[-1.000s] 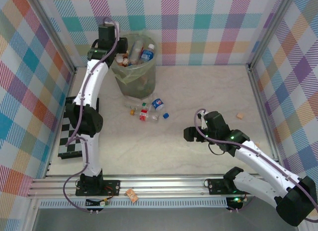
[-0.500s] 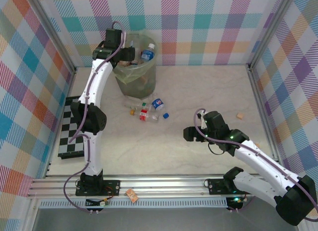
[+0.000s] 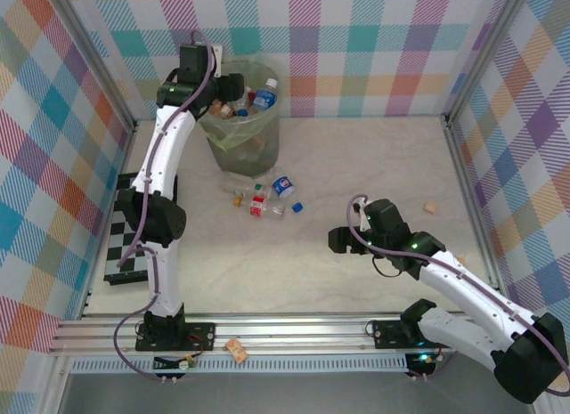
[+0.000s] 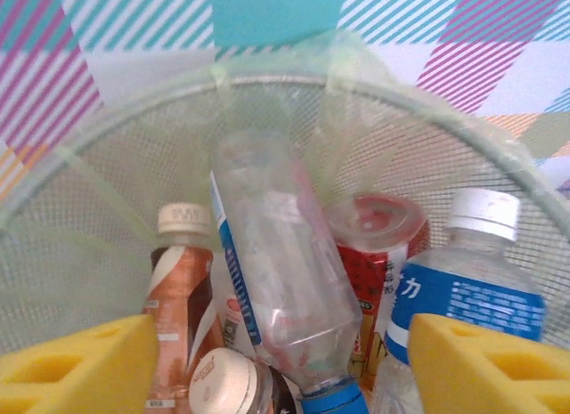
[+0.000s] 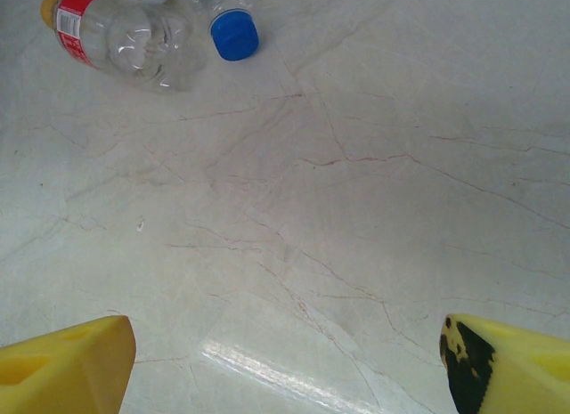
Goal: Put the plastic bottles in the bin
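The bin (image 3: 242,138) stands at the far left of the table, a pale-green bucket with a thin bag. My left gripper (image 3: 218,92) hangs open over its left rim. In the left wrist view its yellow fingers (image 4: 76,365) stand apart, touching nothing. Below them several plastic bottles lie in the bin (image 4: 125,165): a clear one (image 4: 276,254) cap down, a brown one and a blue-labelled one (image 4: 468,294), beside a red drinks can. More bottles (image 3: 263,198) lie on the table in front of the bin. My right gripper (image 3: 338,240) is open over bare table, right of them. Its view shows a red-labelled bottle (image 5: 116,27) and a blue cap (image 5: 235,34) ahead.
A checkerboard mat (image 3: 120,245) lies at the left edge beside the left arm. A small tan block (image 3: 430,207) sits at the right. An orange scrap (image 3: 236,349) lies on the front rail. Plaid walls and a metal frame close in the table.
My left gripper, shut a second ago, has opened above the bin and moved a little further over it. The right arm has stayed still.
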Tool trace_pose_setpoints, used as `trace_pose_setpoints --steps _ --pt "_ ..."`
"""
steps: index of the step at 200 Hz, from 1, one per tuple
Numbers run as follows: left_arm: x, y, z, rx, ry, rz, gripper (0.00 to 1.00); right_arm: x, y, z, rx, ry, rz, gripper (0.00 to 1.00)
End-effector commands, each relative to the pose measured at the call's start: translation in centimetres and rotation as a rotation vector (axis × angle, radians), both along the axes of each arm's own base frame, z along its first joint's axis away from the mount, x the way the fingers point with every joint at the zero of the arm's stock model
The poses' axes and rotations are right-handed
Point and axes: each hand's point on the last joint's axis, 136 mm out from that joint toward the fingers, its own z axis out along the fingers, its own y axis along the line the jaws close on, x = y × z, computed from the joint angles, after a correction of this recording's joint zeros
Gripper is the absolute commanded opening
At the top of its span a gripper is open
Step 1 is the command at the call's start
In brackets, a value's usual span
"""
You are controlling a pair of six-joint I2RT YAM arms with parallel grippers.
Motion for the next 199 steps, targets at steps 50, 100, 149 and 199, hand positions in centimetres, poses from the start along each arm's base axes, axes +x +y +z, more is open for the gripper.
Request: trace_pose_setpoints --steps 50,100,149,199 --pt "-0.5 -0.6 -3.1 -0.053 0.076 -0.013 0.5 -0.2 -0.1 -0.2 0.01 0.006 -0.006 0.89" --pt "-0.8 -1.1 -4.5 -0.077 0.107 -0.033 0.47 0.0 0.1 0.0 0.013 0.003 -0.005 0.89" --pt "-1.8 -1.2 -0.2 -0.103 0.019 -0.047 0.64 0.3 0.3 0.2 0.015 -0.001 -0.006 0.89" --pt "-5.5 -1.2 7.4 -0.159 -0.124 -0.078 0.78 1.3 1.0 0.3 0.006 -0.002 0.003 0.89"
